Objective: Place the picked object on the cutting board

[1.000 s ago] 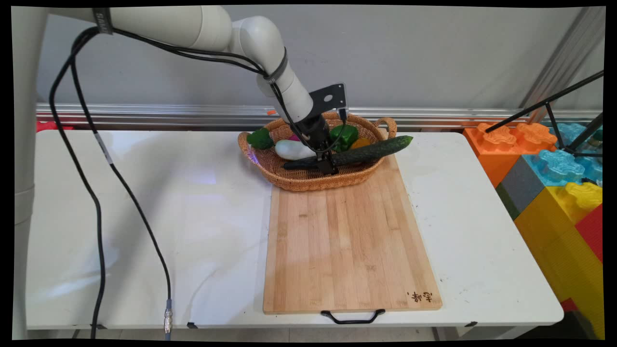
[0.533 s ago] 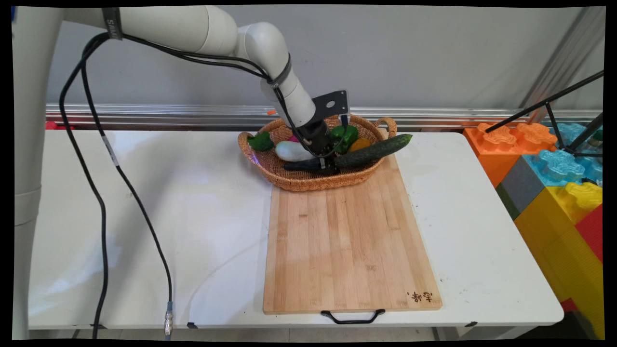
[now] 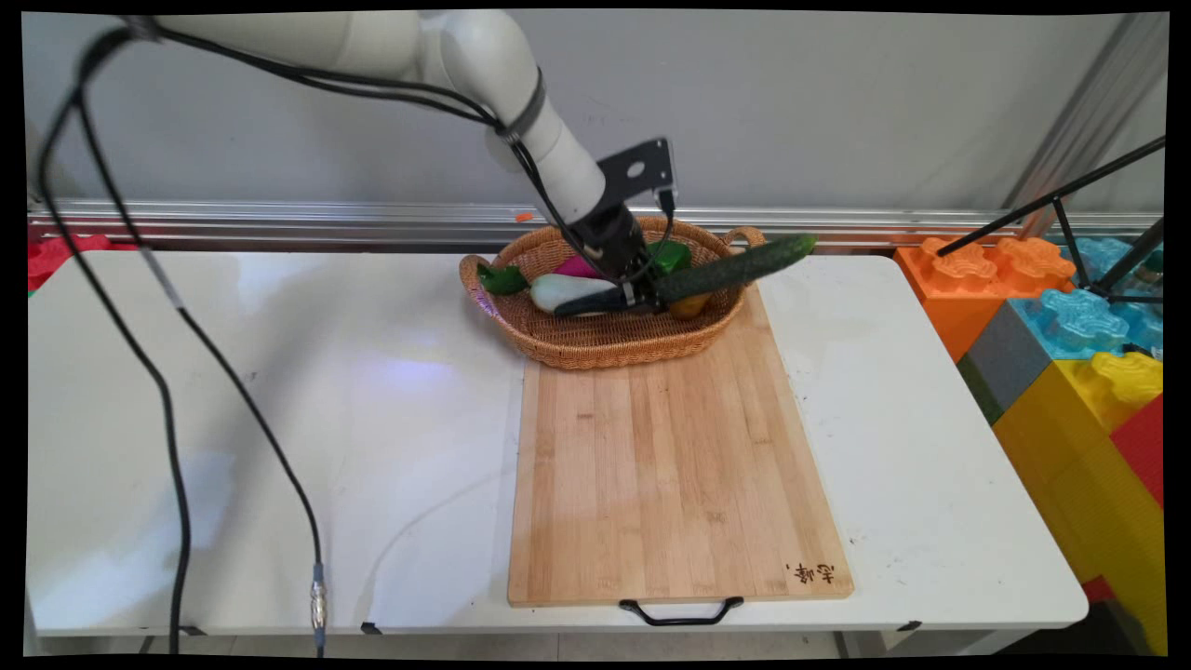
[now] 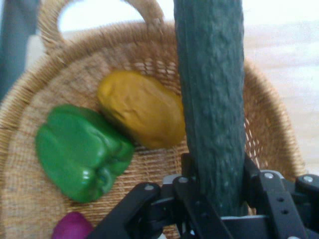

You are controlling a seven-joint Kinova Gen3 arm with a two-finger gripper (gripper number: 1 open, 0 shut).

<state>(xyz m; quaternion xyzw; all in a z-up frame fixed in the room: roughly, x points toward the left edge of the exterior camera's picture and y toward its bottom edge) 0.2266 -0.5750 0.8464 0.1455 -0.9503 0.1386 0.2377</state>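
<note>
Clamped on a dark green cucumber (image 3: 716, 274), the black gripper (image 3: 642, 296) holds it near its left end, above the inside of a wicker basket (image 3: 595, 346). In the hand view the fingers (image 4: 259, 181) press against both sides of the cucumber (image 4: 212, 99), which runs up from the gripper (image 4: 219, 194) and out past the basket's rim (image 4: 271, 99).

From left to right in the main view: black cables (image 3: 167, 409) hang over the white table (image 3: 279, 419); at the basket's left end a green vegetable (image 3: 502, 278) lies beside a white eggplant (image 3: 563, 290), with a purple item (image 3: 579, 267) just behind it; then come the gripper and a green bell pepper (image 3: 672, 257). The cucumber slants upward to the right, its tip reaching beyond the basket's right handle (image 3: 749, 236). A yellow-brown potato (image 4: 139, 109) lies under it, touching the bell pepper (image 4: 79, 149). A bamboo cutting board (image 3: 675, 465) lies in front of the basket, and coloured blocks (image 3: 1070, 335) stand at the far right.
</note>
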